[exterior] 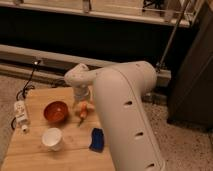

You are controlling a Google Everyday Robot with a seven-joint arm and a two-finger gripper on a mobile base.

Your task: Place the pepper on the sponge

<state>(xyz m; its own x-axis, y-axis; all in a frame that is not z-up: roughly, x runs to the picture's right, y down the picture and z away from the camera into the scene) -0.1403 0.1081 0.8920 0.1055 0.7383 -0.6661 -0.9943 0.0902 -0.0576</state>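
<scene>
Beside bowl (55,111): pepper (83,110), well apart from sponge (97,139), which sits nearer camera than bowl. Gripper (81,101) right at pepper's upper end; claw still wide open. Pepper not on sponge; carry and placing left.

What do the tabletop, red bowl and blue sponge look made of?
tabletop: looks like pale wood, matte, tan with faint streaks. red bowl: plastic or glazed ceramic, slight sheen. sponge: likely foam, dull surface. The gripper hangs right above the pepper.

High downward view, jaws over table (26,149)
</scene>
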